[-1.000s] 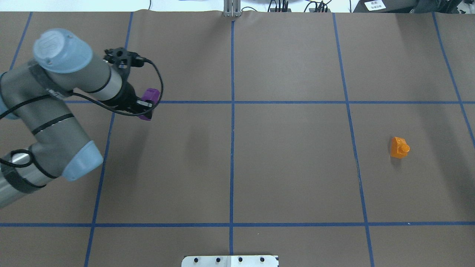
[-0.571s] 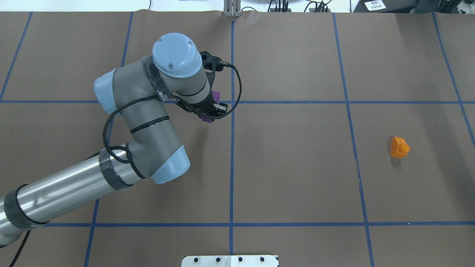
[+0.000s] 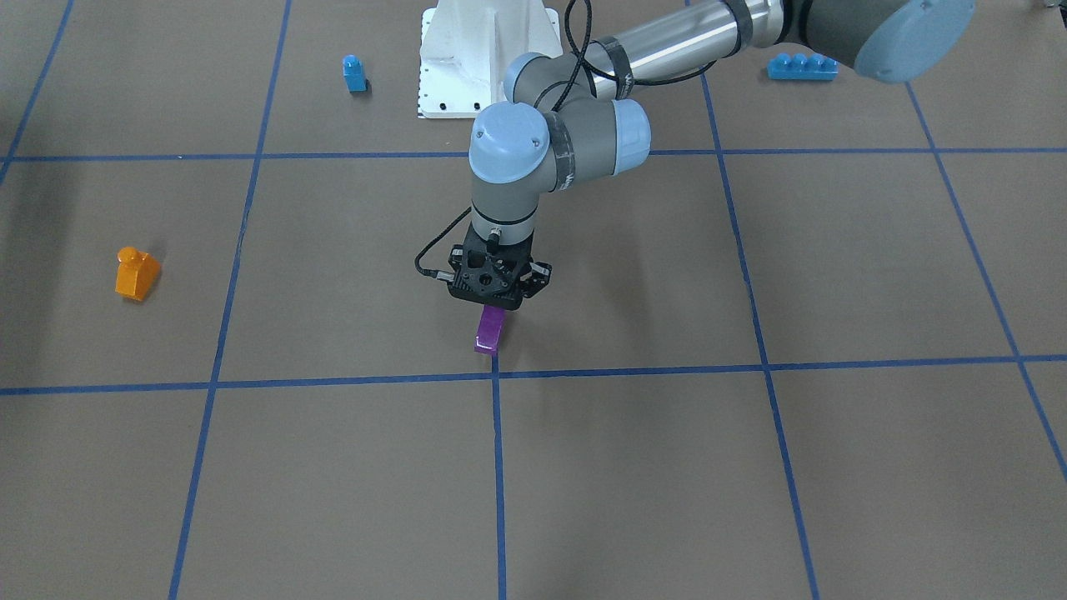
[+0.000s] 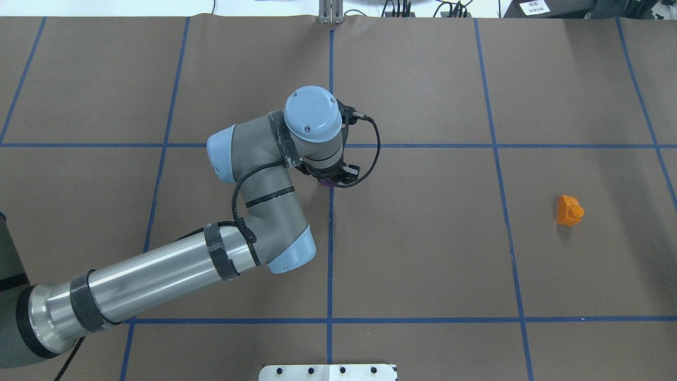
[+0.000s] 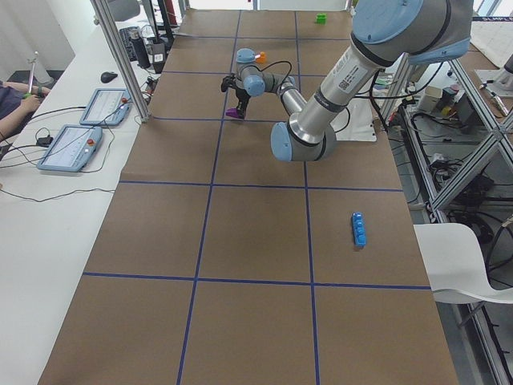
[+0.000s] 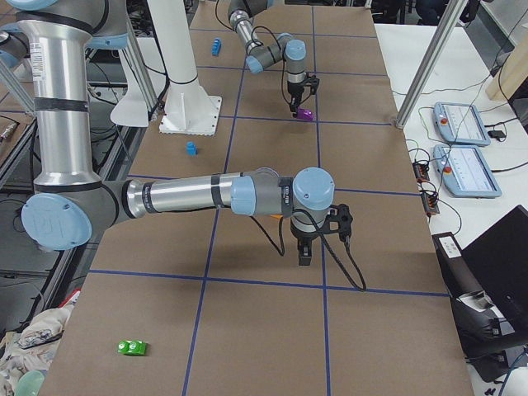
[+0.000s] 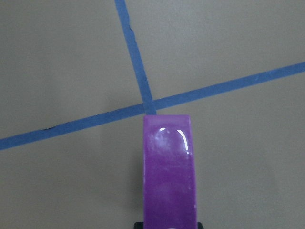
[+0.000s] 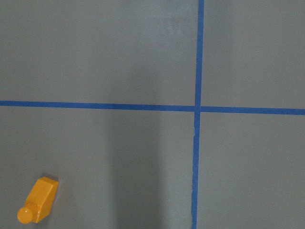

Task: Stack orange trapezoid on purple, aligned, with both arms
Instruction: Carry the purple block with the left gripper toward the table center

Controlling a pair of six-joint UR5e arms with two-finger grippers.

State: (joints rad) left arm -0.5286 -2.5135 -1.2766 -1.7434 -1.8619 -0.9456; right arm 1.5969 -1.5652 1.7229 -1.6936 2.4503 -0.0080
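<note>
My left gripper (image 3: 493,310) points straight down near the table's centre, shut on the purple brick (image 3: 488,332). The brick hangs below the fingers, close over a crossing of blue tape lines. I cannot tell if it touches the table. It fills the lower middle of the left wrist view (image 7: 169,176) and barely shows under the wrist from overhead (image 4: 322,183). The orange trapezoid (image 4: 569,210) sits alone on the table's right side, stud pointing sideways, far from the left gripper; it also shows in the right wrist view (image 8: 39,199). My right gripper (image 6: 304,252) shows only in the exterior right view, so I cannot tell its state.
A small blue single-stud brick (image 3: 354,73) and a long blue brick (image 3: 802,67) lie beside the white robot base (image 3: 483,58). A green brick (image 6: 132,347) lies at the table's right end. Blue tape lines divide the brown table cover (image 4: 423,238).
My left arm has swung right from the table's left side to its centre, carrying the purple brick. The orange trapezoid has not moved.
</note>
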